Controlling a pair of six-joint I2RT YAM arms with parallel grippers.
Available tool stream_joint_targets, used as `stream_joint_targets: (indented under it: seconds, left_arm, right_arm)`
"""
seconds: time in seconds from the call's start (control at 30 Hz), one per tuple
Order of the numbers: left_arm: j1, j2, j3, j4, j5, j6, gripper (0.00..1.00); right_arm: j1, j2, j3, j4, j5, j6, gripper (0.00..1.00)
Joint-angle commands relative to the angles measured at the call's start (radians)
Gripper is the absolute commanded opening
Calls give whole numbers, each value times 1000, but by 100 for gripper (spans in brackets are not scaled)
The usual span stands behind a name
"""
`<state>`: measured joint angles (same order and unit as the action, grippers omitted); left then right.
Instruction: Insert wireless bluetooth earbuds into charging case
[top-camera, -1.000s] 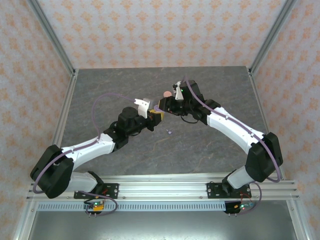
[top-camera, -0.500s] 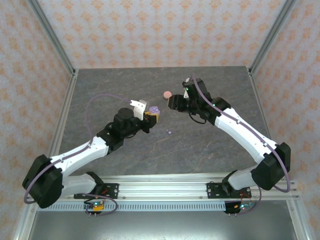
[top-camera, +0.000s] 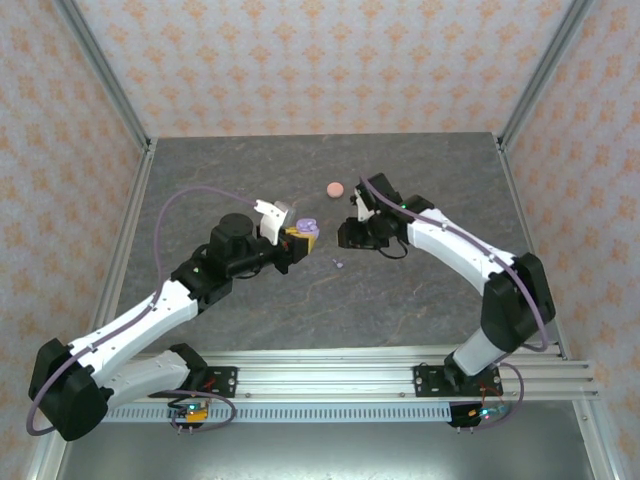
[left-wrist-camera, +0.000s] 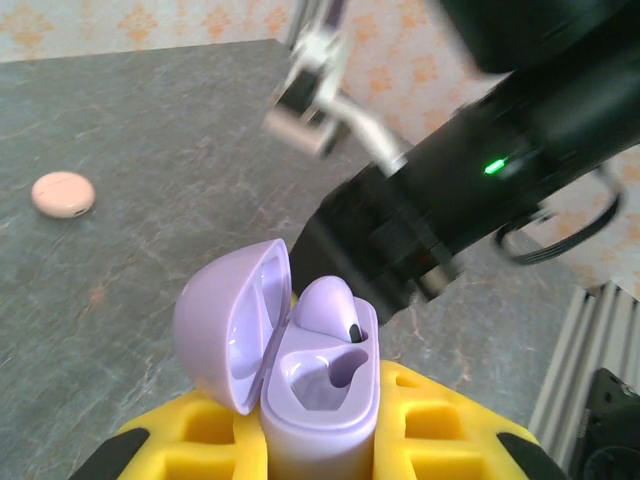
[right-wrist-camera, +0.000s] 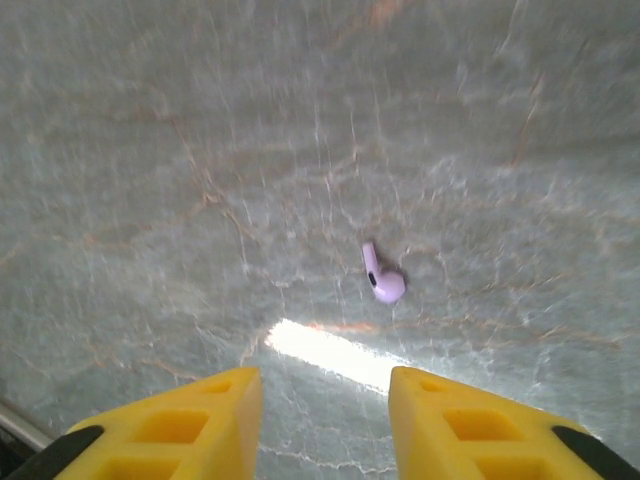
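Right end effector (right-wrist-camera: 322, 415) angled down at earbud (right-wrist-camera: 384, 279), left (top-camera: 297, 238) gripping case (left-wrist-camera: 322, 395)

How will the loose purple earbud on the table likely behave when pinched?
The purple earbud looks tiny and glossy, so it is probably light and may slip from the right gripper. Its rounded head and thin stem suggest it could pivot or roll on the smooth table if nudged.

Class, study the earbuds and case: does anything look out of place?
A loose earbud lies on the table near the right gripper, away from the open case in the left gripper, which has a seated earbud and one empty slot.
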<state>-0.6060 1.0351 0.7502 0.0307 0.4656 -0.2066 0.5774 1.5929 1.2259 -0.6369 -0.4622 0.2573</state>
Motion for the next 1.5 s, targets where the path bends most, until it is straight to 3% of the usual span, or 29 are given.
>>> stream_joint_targets:
  seconds: [0.0,0.27,0.63,1.47]
  left_arm:
    - [11,-21,43,-43,62,32,18]
    - [12,-20,47,-31,53,27,18]
    - [12,-2,54,-40,48,27,18]
    - [12,28,58,-45,45,27,18]
  right_arm:
    - [19,62,-11,3,-89,-44,35]
    - [50,178,-24,53,-115,-48,21]
    - [52,286,-23,103,-107,-44,15]
    - [52,339,56,24,220,-7,10]
